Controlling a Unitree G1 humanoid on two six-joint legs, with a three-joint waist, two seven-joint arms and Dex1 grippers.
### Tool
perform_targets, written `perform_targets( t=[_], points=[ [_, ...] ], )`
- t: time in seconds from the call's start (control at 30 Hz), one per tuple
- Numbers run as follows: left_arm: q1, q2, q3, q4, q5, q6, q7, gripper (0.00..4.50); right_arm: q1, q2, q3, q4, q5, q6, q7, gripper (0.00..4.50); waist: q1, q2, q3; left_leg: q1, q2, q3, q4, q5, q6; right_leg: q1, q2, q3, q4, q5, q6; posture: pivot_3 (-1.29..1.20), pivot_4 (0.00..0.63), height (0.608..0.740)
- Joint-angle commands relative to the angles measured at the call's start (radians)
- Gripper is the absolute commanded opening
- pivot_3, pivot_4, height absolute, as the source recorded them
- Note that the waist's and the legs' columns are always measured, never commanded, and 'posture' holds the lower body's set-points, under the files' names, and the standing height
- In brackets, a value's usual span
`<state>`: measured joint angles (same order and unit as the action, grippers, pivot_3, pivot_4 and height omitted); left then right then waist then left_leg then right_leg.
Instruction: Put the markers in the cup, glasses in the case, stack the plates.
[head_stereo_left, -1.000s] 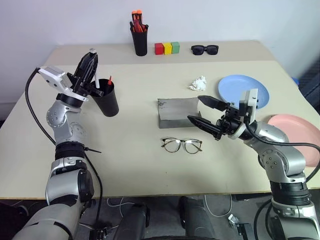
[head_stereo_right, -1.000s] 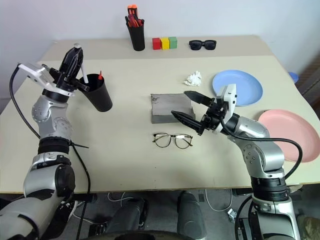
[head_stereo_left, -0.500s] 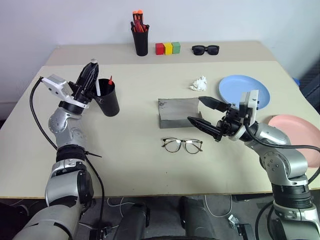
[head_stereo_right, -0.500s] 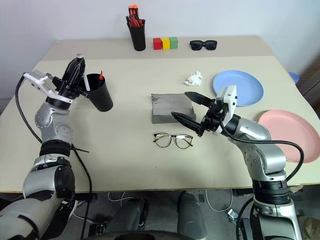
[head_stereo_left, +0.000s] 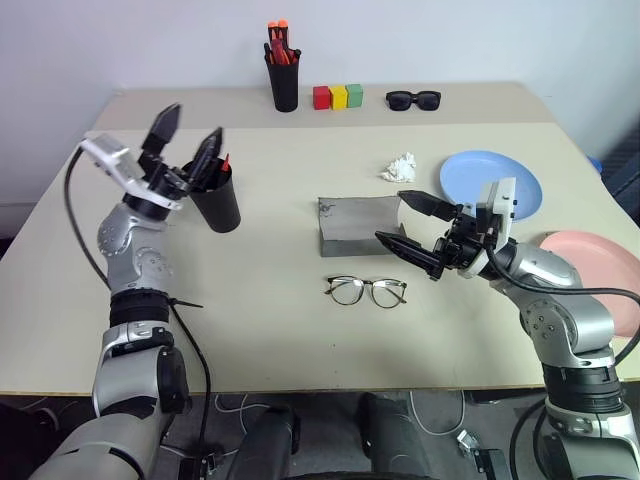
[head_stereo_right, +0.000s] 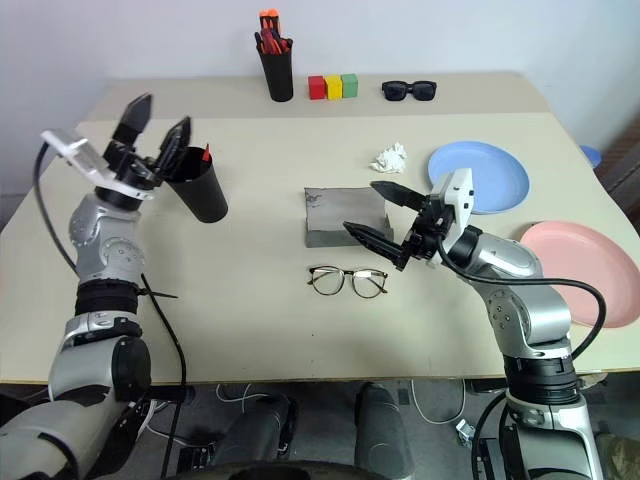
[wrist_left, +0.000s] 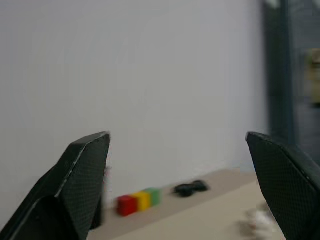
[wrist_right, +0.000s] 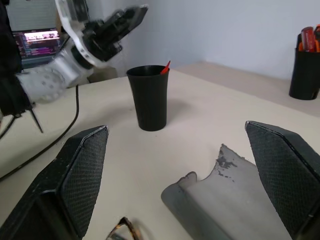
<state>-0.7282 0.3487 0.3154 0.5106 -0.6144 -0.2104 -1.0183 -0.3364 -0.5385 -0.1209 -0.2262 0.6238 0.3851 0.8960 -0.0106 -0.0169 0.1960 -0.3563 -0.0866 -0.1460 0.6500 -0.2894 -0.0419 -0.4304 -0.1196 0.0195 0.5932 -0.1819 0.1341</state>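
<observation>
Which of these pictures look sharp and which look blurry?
Left eye view: evenly lit and sharp, with the eyeglasses and grey case crisp. Left wrist view: soft, the coloured blocks and sunglasses smeared. Right wrist view: the black cup is fairly clear, while the left gripper behind it is blurred.

The surface is pale beige. On it stand a plain black cup showing a red marker tip, a matte grey case, dark thin-framed glasses, a light blue plate and a salmon pink plate. Farther back are a black pen holder of orange-tipped pens, red, yellow and green blocks, black sunglasses and a crumpled white tissue.
</observation>
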Motion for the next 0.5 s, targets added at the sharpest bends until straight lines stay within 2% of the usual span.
perform_targets(
  t=[0.03,0.1,0.17,0.23,0.33,0.5],
  points=[
    [-0.001,-0.042,-0.105,-0.187,-0.024,0.161,0.019,4.46,-0.015,-0.006,-0.025,-0.001,0.0,-0.029,0.004,4.5,0.001,0.0,0.0,0.0,0.0,0.0,0.0,0.0,0.0,0.0,0.0,0.0,0.0,0.0,0.0,0.0,0.15,0.74],
    [-0.022,-0.052,-0.173,-0.213,-0.009,0.25,-0.014,4.46,0.004,-0.028,-0.019,0.004,-0.033,-0.05,0.019,4.5,0.0,0.0,0.0,0.0,0.0,0.0,0.0,0.0,0.0,0.0,0.0,0.0,0.0,0.0,0.0,0.0,0.15,0.74],
    [-0.053,-0.05,-0.272,-0.163,0.108,0.215,-0.053,4.46,0.019,-0.037,-0.029,0.011,-0.046,-0.064,0.023,4.5,0.0,0.0,0.0,0.001,0.0,0.0,0.0,0.0,0.0,0.0,0.0,0.0,0.0,0.0,0.0,0.0,0.15,0.74],
    [-0.076,-0.053,-0.314,-0.115,0.168,0.172,-0.078,4.46,0.018,-0.036,-0.037,0.021,-0.04,-0.064,0.019,4.5,-0.005,0.0,0.0,0.001,0.0,0.001,0.0,0.0,0.0,0.0,0.0,0.0,0.0,0.0,0.0,0.0,0.15,0.74],
    [-0.153,-0.085,-0.381,0.075,0.244,0.202,-0.099,4.46,0.039,-0.04,-0.044,0.008,-0.057,-0.087,0.014,4.5,-0.002,0.0,0.0,0.001,0.0,0.002,0.0,0.0,0.0,0.0,0.0,0.001,0.0,0.0,0.0,0.0,0.15,0.74],
    [-0.289,-0.166,-0.495,0.403,0.44,0.131,-0.06,4.46,0.061,-0.019,-0.046,-0.021,-0.073,-0.113,-0.026,4.5,-0.004,0.0,0.0,0.0,0.0,0.002,0.0,0.0,0.001,0.0,0.0,0.001,-0.001,0.0,0.001,0.0,0.15,0.74]
  ],
)
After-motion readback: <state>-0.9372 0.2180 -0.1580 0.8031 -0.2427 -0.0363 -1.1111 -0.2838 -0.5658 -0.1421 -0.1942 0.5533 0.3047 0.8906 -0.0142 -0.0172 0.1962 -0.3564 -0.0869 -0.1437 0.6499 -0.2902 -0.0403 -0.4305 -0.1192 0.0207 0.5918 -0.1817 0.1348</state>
